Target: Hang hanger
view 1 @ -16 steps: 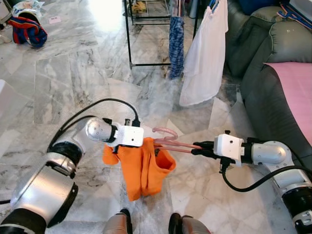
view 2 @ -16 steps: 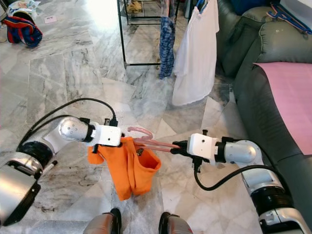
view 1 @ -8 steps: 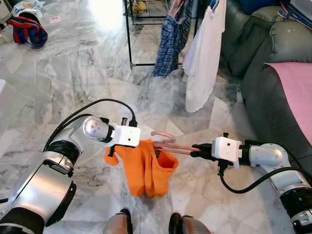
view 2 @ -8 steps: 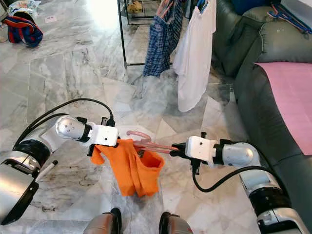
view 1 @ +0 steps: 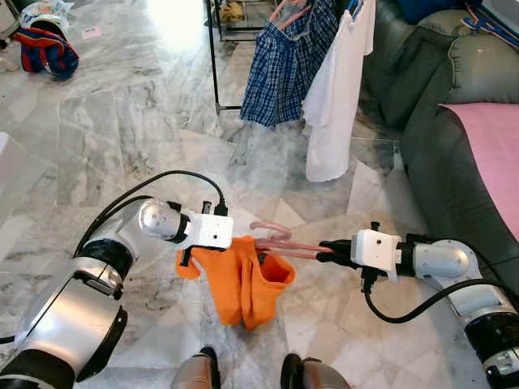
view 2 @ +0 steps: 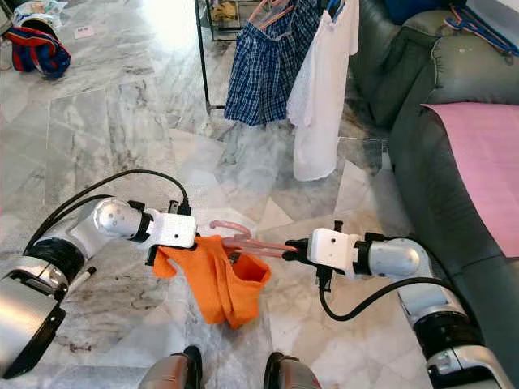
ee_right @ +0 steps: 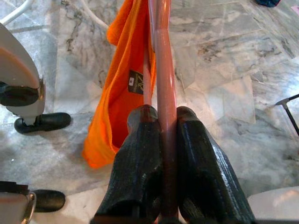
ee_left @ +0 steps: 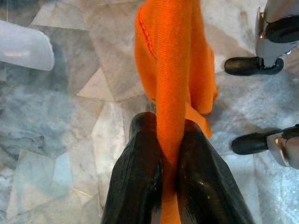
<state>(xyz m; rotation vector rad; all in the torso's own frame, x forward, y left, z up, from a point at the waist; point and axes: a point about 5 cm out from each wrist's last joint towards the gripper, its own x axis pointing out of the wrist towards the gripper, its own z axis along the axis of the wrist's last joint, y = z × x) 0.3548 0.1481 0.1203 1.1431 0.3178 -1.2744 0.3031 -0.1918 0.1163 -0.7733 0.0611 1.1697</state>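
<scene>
A pink plastic hanger (view 1: 276, 237) hangs level between my two arms, low over the marble floor. An orange garment (view 1: 243, 275) is draped on it. My right gripper (view 1: 324, 251) is shut on the hanger's right end; the right wrist view has the pink bar (ee_right: 161, 112) pinched between both black fingers. My left gripper (view 1: 193, 250) is shut on the orange garment (ee_left: 170, 88) at its left edge, the cloth squeezed between the two fingers. A black clothes rack (view 1: 214, 57) stands ahead with a pair of blue plaid shorts (view 1: 285, 65) and a white garment (view 1: 336, 101) hanging from it.
A dark grey sofa (view 1: 438, 121) with a pink cover (view 1: 491, 154) runs along the right. A red and blue bag (view 1: 47, 49) lies on the floor at far left. My own feet (view 1: 251, 374) stand just below the hanger. Marble floor (view 1: 122, 121) lies open between me and the rack.
The clothes on the rack have turned, with the plaid shorts now wide in sight. Both grippers keep their hold; the hanger and orange garment have barely shifted.
</scene>
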